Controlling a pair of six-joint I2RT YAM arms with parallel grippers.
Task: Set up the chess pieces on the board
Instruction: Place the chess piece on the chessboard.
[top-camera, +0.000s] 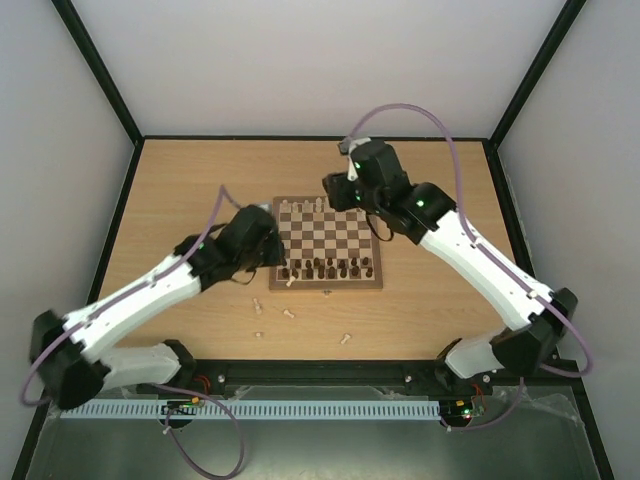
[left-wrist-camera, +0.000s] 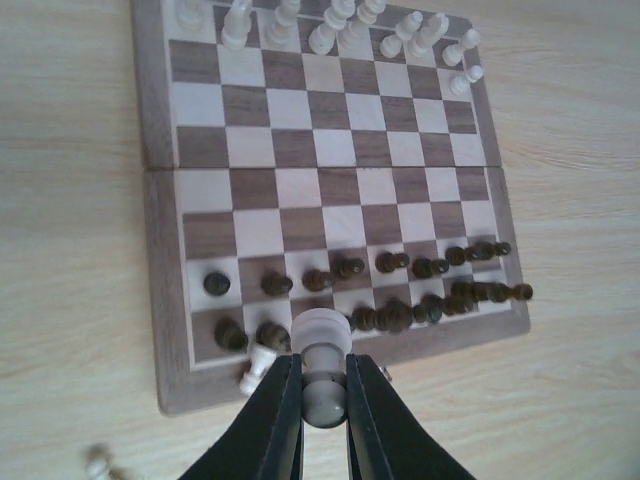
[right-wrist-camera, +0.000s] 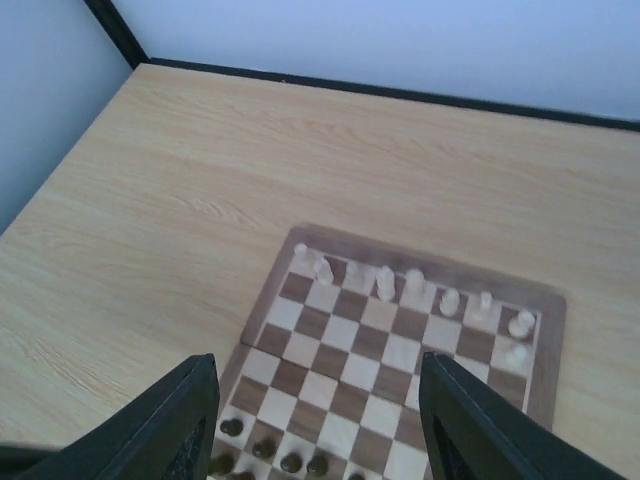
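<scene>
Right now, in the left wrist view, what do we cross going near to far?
left tool, shut on a pale piece → dark pieces on the near two rows of the board → bare middle squares → pale pieces along the far edge.

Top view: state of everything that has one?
Board: open flat on table.
Left pincer: shut on a pale piece.
Right pincer: open, empty, above board.
Pale row: standing along far edge.
Dark pieces: on the two near rows.
Loose pale pieces: lying on table, off board.
</scene>
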